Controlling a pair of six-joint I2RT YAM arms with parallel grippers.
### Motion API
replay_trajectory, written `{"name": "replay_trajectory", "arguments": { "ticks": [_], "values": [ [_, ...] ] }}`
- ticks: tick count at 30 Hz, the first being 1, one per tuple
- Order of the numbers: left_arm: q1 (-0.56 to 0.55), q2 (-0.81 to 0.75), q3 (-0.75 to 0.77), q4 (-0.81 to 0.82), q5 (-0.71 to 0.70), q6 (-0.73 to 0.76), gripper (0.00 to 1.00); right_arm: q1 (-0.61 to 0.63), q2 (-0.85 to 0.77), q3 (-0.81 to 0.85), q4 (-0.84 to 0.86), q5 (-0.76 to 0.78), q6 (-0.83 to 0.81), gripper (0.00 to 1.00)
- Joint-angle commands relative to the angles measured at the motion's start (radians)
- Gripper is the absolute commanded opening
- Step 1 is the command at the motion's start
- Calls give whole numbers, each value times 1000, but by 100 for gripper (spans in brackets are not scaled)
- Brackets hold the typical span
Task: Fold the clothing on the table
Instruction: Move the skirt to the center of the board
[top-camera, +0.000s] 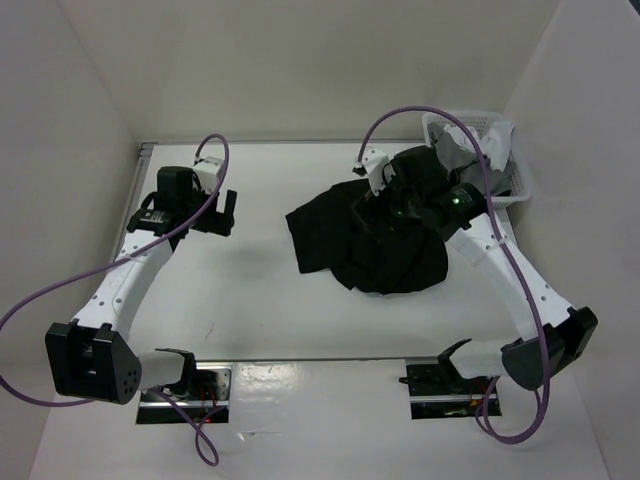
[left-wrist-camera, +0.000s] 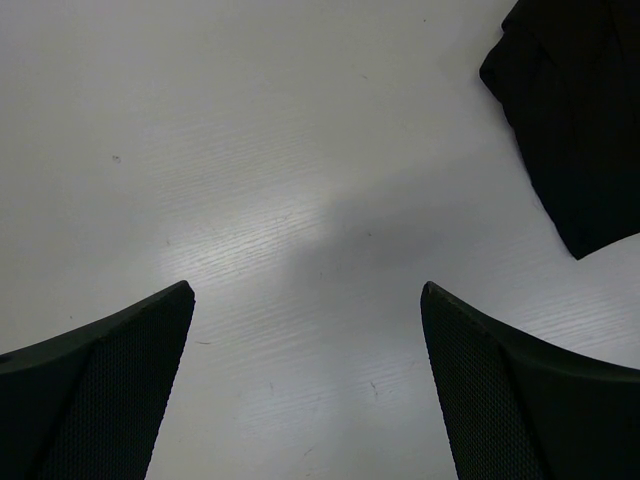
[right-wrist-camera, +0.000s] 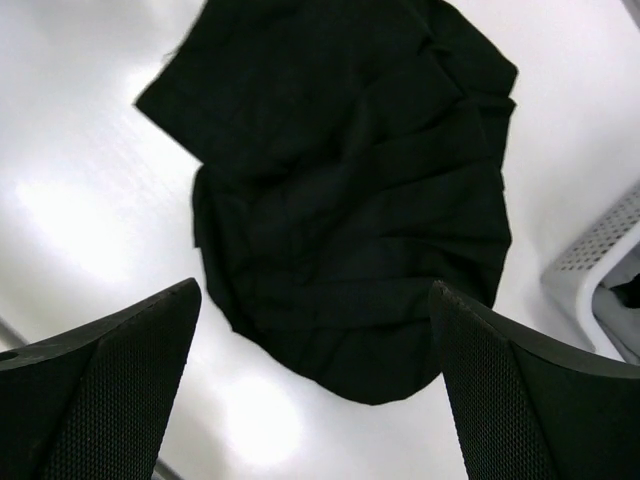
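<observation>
The clothing (top-camera: 362, 245), a black pleated skirt, lies crumpled right of centre on the white table (top-camera: 250, 290). My right gripper (top-camera: 378, 208) hangs over the skirt's far part. In the right wrist view its fingers are spread wide, and my right gripper (right-wrist-camera: 315, 287) has nothing between them; the skirt (right-wrist-camera: 350, 200) lies loose on the table below. My left gripper (top-camera: 210, 212) hovers over bare table to the left, apart from the skirt. In the left wrist view my left gripper (left-wrist-camera: 306, 286) is open and empty, and a corner of the skirt (left-wrist-camera: 580, 120) shows at the upper right.
A white plastic basket (top-camera: 485, 150) holding grey and white garments stands at the back right corner, just behind my right arm; its rim (right-wrist-camera: 600, 265) shows in the right wrist view. White walls enclose the table on the left, back and right.
</observation>
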Motion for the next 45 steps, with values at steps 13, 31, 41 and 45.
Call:
{"name": "replay_trajectory", "arguments": {
  "ticks": [13,31,41,45],
  "values": [
    [-4,72,25,-29,-88,-22,100,331,455,-55,261,332,81,99],
    [-4,91,25,-29,-106,-22,100,400,659,-101,376,207,51,98],
    [-4,100,25,-29,-97,-22,100,410,789,-67,396,216,42,63],
    [-4,100,25,-29,-97,-22,100,410,823,-34,396,265,42,48]
  ]
}}
